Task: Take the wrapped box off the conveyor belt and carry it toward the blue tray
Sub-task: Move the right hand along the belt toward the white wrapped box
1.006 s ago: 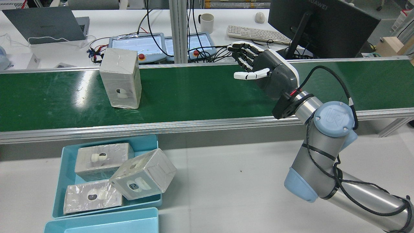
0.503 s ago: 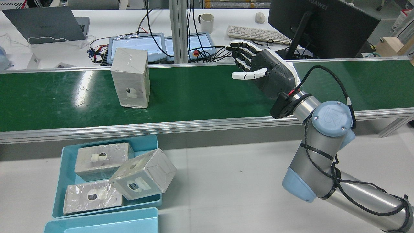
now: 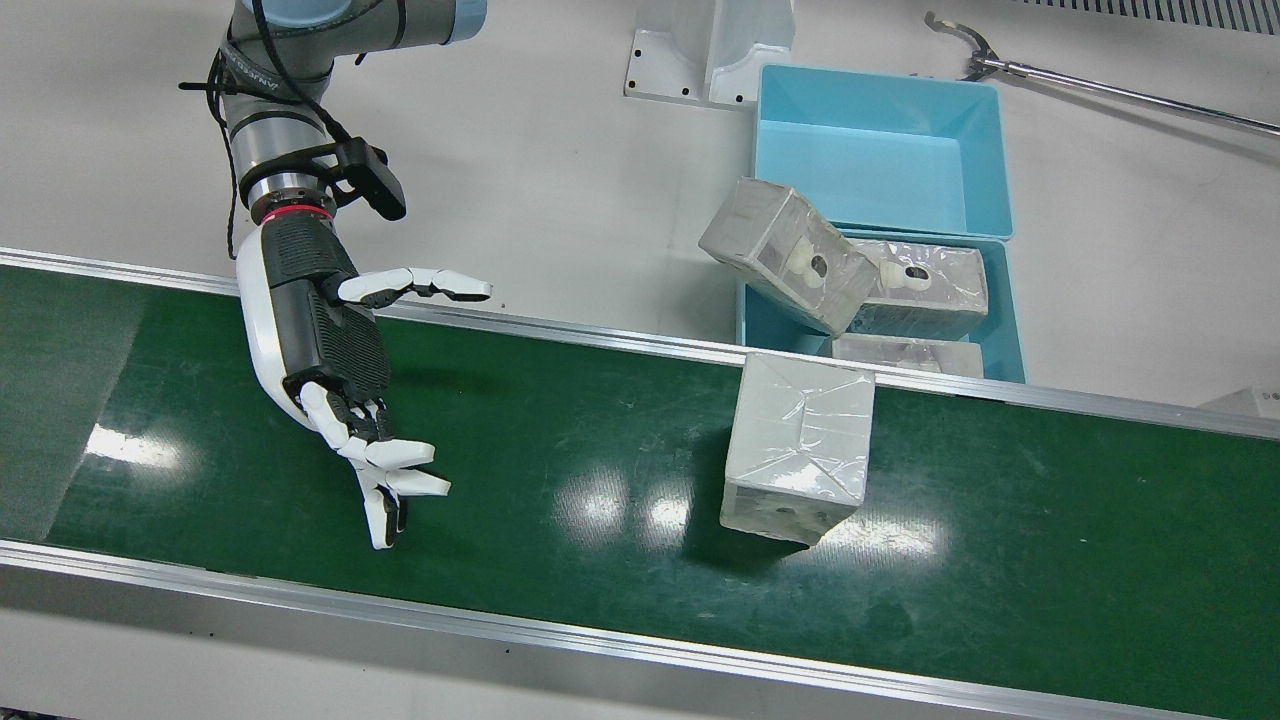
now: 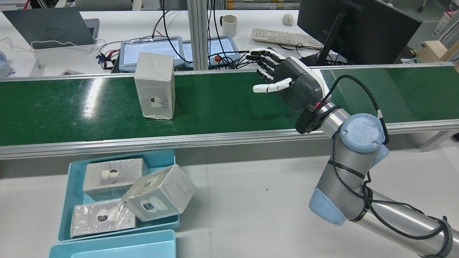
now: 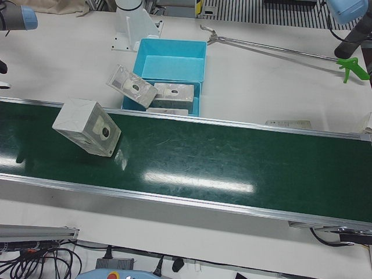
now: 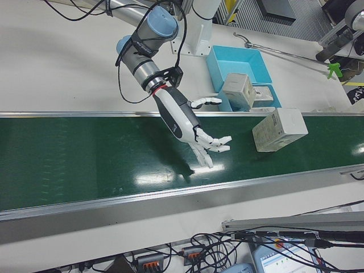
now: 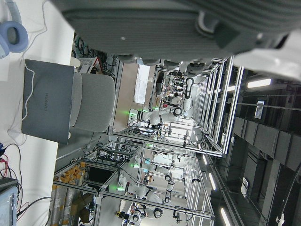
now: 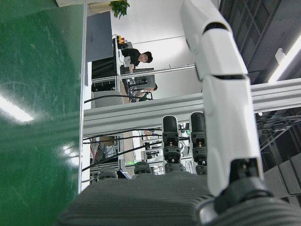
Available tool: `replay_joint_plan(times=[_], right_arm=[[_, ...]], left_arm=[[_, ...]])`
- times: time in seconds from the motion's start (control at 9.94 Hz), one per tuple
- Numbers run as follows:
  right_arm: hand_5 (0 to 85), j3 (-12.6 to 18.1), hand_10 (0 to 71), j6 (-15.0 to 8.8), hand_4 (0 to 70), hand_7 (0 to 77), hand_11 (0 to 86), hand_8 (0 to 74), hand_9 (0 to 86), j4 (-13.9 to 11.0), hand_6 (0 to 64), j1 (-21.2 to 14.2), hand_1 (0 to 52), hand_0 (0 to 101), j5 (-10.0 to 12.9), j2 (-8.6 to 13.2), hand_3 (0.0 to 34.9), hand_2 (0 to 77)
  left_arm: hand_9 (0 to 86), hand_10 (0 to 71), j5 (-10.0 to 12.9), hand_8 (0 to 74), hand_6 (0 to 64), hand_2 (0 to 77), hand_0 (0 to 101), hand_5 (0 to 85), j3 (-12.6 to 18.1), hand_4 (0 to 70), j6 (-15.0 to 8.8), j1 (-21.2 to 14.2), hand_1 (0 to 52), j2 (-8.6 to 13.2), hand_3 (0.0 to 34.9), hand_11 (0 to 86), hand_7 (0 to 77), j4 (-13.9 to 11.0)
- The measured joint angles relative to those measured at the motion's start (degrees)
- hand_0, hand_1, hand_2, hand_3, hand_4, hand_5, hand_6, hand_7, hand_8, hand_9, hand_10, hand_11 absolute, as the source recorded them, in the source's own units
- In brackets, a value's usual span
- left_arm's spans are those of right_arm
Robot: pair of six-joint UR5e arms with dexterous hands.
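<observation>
A grey plastic-wrapped box [image 4: 155, 86] stands upright on the green conveyor belt [image 4: 222, 107]; it also shows in the front view [image 3: 797, 445] and in both side-front views [image 5: 86, 127] [image 6: 280, 129]. My right hand [image 4: 287, 80] hovers open over the belt, fingers spread toward the box, a good gap apart from it [image 3: 330, 350] [image 6: 190, 125]. The blue tray [image 4: 66, 200] sits on the white table in front of the belt with three wrapped boxes in it, one tilted on the rim [image 4: 159, 193]. The left hand is out of the rear view.
A second, empty blue tray [image 3: 880, 150] lies next to the filled one. Aluminium rails [image 4: 215, 138] edge the belt. A long reach tool [image 3: 1100, 90] rests on the table. Behind the belt are a monitor [image 4: 355, 28], keyboard, mug and pendants.
The wrapped box has travelled to the right along the belt in the rear view. My right hand has shifted slightly left toward it, still open.
</observation>
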Motion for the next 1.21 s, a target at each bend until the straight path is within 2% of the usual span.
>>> replay_joint_plan(times=[0.2, 0.3, 0.4, 0.5, 0.6, 0.91, 1.01, 1.11, 1.21], right_arm=[[28.4, -0.7, 0.0, 0.0, 13.1, 23.5, 1.6, 0.0, 2.7, 0.0, 4.4, 0.0, 19.1, 52, 0.0, 0.5, 13.9, 17.5], [27.8, -1.1, 0.0, 0.0, 13.1, 23.5, 1.6, 0.0, 2.7, 0.0, 4.4, 0.0, 14.7, 50, 0.1, 0.8, 13.9, 18.5], [28.4, -1.3, 0.0, 0.1, 12.5, 21.8, 1.6, 0.0, 2.7, 0.1, 4.4, 0.0, 13.1, 48, 0.1, 1.1, 15.6, 11.4], [28.4, -1.3, 0.0, 0.1, 12.5, 21.8, 1.6, 0.0, 2.7, 0.1, 4.4, 0.0, 10.4, 47, 0.1, 1.3, 15.1, 10.4], [28.4, -1.4, 0.0, 0.1, 13.6, 22.4, 1.6, 0.0, 2.7, 0.1, 4.4, 0.0, 7.6, 46, 0.2, 1.4, 16.2, 6.0], [28.4, -1.4, 0.0, 0.2, 13.6, 22.4, 1.6, 0.0, 2.7, 0.1, 4.4, 0.0, 7.6, 43, 0.1, 1.3, 17.7, 7.1], [28.4, -1.4, 0.0, 0.3, 13.6, 22.4, 1.6, 0.0, 2.7, 0.1, 4.4, 0.1, 13.6, 45, 0.0, 1.2, 17.7, 11.4], [28.4, -1.4, 0.0, 0.3, 13.6, 22.4, 1.6, 0.0, 2.7, 0.1, 4.4, 0.1, 13.6, 45, 0.0, 1.1, 17.7, 11.4], [28.9, -1.4, 0.0, 0.3, 12.5, 22.4, 1.6, 0.0, 2.7, 0.1, 4.4, 0.1, 16.4, 47, 0.0, 1.2, 17.2, 19.6]], left_arm=[[0.0, 0.5, 0.0, 0.5, 0.0, 1.1, 0, 1.1, 0.0, 0.0, 0.0, 0.0, 0.0, 0.0, 0.0, 0.0, 0.5, 0.0], [0.0, 0.5, 0.0, 0.5, 0.0, 1.1, 0, 1.1, 0.0, 0.0, 0.0, 0.0, 0.0, 0.0, 0.0, 0.0, 0.5, 0.0], [0.0, 0.5, 0.0, 0.5, 0.0, 1.1, 0, 1.1, 0.0, 0.0, 0.0, 0.0, 0.0, 0.0, 0.0, 0.0, 0.5, 0.0], [0.0, 0.5, 0.0, 0.5, 0.0, 1.1, 0, 1.1, 0.0, 0.0, 0.0, 0.0, 0.0, 0.0, 0.0, 0.0, 0.5, 0.0], [0.0, 0.5, 0.0, 0.5, 0.0, 1.1, 0, 1.1, 0.0, 0.0, 0.0, 0.0, 0.0, 0.0, 0.0, 0.0, 0.5, 0.0], [0.0, 0.5, 0.0, 0.5, 0.0, 0.5, 0, 1.1, 0.0, 0.0, 0.0, 0.0, 0.0, 0.0, 0.0, 0.0, 0.5, 0.0], [0.0, 0.5, 0.0, 0.5, 0.0, 0.5, 0, 1.1, 0.0, 0.0, 0.0, 0.0, 0.0, 0.0, 0.0, 0.0, 0.5, 0.0], [0.0, 0.0, 0.0, 0.5, 0.0, 0.5, 0, 1.1, 0.0, 0.0, 0.0, 0.0, 0.0, 0.0, 0.0, 0.5, 0.5, 0.0], [0.0, 0.0, 0.0, 0.5, 0.0, 0.5, 0, 1.1, 0.0, 0.0, 0.0, 0.0, 0.0, 0.0, 0.0, 0.5, 0.5, 0.0]])
